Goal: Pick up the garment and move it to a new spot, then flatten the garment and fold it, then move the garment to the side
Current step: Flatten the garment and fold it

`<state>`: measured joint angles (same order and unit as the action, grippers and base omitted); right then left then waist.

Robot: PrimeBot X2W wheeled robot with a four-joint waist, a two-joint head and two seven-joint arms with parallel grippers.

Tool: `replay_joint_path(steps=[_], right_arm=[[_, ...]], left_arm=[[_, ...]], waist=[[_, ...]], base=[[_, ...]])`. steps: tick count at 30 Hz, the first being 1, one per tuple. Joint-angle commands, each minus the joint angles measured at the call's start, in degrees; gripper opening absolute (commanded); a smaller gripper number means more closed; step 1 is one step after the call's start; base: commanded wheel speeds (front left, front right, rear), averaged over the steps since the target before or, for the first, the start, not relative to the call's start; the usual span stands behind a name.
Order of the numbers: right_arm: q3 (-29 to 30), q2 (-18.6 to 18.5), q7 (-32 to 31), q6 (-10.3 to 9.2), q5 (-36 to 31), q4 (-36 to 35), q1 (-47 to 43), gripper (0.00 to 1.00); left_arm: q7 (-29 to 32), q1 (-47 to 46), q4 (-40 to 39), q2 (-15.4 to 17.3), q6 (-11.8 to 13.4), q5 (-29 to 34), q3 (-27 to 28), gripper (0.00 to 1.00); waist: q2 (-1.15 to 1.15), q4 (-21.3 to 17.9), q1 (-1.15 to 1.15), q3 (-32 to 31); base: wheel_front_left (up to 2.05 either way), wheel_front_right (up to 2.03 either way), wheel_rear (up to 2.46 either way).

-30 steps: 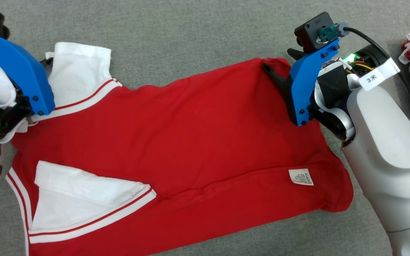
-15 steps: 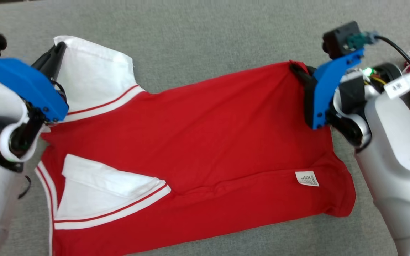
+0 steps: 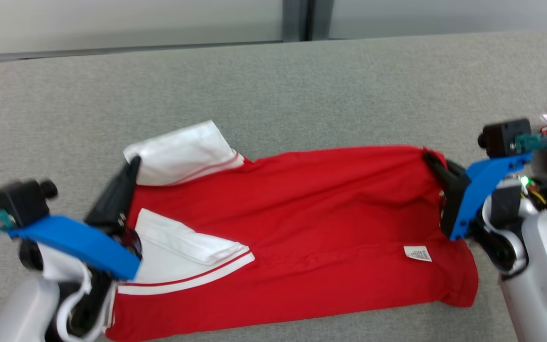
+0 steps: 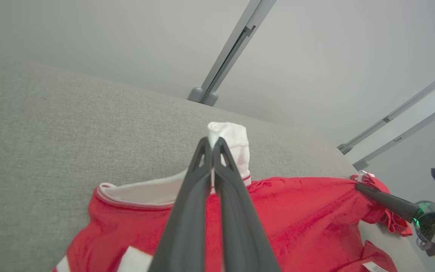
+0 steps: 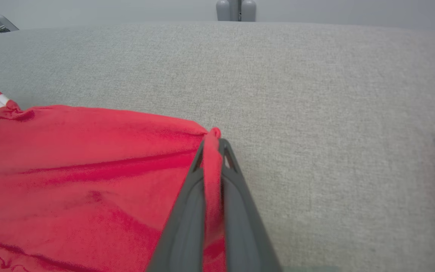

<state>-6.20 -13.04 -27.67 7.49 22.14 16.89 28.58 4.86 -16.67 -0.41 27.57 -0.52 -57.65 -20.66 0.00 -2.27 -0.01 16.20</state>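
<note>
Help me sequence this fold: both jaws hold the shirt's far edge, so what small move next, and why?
Probably draw both toward the robot: left gripper pinches the white sleeve, right gripper the red corner, with the garment stretched between.

text: none legible | care label on garment: print too small to read
</note>
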Motion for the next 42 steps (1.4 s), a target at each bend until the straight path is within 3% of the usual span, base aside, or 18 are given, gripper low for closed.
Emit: replay_joint_path(steps=[1,7,12,17,22,23,24,25,26,27,28,34,42], right_arm=[[0.8,0.2,-0.4,0.01,-0.3,-0.7,-1.9,0.00],[4.5,1.1,-1.7,0.01,-0.9,-3.5,-9.2,0.00],[6.1,1.9,-1.8,0.01,-1.1,-6.9,-13.7,0.00],[6.1,1.3,-0.6,0.01,-1.9,-9.3,-15.4,0.00],[6.3,1.1,-3.7,0.01,-3.3,-8.2,-17.1,0.00],[6.4,1.2,-4.9,0.01,-3.1,-7.8,-17.9,0.26],[6.6,1.4,-5.8,0.01,-3.1,-7.8,-18.3,1.00],[7.1,1.7,-5.8,0.01,-2.7,-8.4,-18.3,1.00],[7.3,2.1,-5.7,0.01,-2.6,-9.0,-18.6,1.00],[7.8,2.4,-5.6,0.01,-2.5,-9.6,-19.3,1.00],[8.5,2.5,-5.4,0.01,-2.5,-10.3,-20.1,1.00],[14.4,5.6,-1.9,0.01,-2.8,-15.8,-22.8,1.00],[19.6,9.8,-0.3,0.01,-4.7,-19.6,-25.5,1.00]], left_arm=[[0.1,2.2,-1.6,0.0,0.8,-0.5,0.0,0.00],[1.3,13.2,-10.2,0.6,5.2,-2.9,-0.3,0.00],[1.3,20.5,-15.6,0.6,7.4,-5.2,-0.1,0.00],[0.4,23.2,-17.5,0.2,7.6,-5.9,0.2,0.00],[2.0,23.5,-15.3,0.5,8.3,-5.7,-1.3,0.00],[2.5,23.8,-14.8,0.8,8.7,-5.5,-1.6,0.00],[3.0,24.0,-14.2,1.0,9.2,-5.3,-1.9,0.00],[3.7,24.2,-13.5,1.2,9.6,-5.3,-2.3,0.00],[4.3,24.5,-13.2,1.5,9.9,-5.2,-2.8,0.49],[4.6,24.6,-12.8,1.6,10.2,-5.0,-3.0,0.78],[4.4,24.4,-12.5,2.0,10.3,-4.3,-3.1,1.00],[-4.3,20.6,-9.0,1.5,9.6,3.2,-1.6,1.00],[-14.6,10.0,2.8,-1.5,8.7,14.0,-3.6,1.00]], waist=[[0.00,0.3,0.01,-0.5],[0.00,2.5,0.01,-2.9],[0.00,4.1,0.01,-3.9],[0.00,5.3,0.01,-4.2],[0.00,6.0,0.01,-4.7],[0.00,6.0,0.01,-4.8],[0.00,6.0,0.01,-4.8],[0.00,6.0,0.01,-4.9],[0.00,6.0,0.01,-4.9],[0.00,6.0,0.01,-5.0],[0.00,6.0,0.01,-5.2],[0.00,6.1,0.01,-6.1],[0.00,5.6,0.01,-6.7]], base=[[0.00,0.00,0.00],[0.00,0.00,0.00],[0.00,0.00,0.00],[0.00,0.00,0.00],[0.00,0.00,0.00],[0.00,0.00,0.00],[0.00,0.00,0.00],[0.00,0.00,0.00],[0.00,0.00,0.00],[0.00,0.00,0.00],[0.00,0.00,0.00],[0.00,0.00,0.00],[0.00,0.00,0.00]])
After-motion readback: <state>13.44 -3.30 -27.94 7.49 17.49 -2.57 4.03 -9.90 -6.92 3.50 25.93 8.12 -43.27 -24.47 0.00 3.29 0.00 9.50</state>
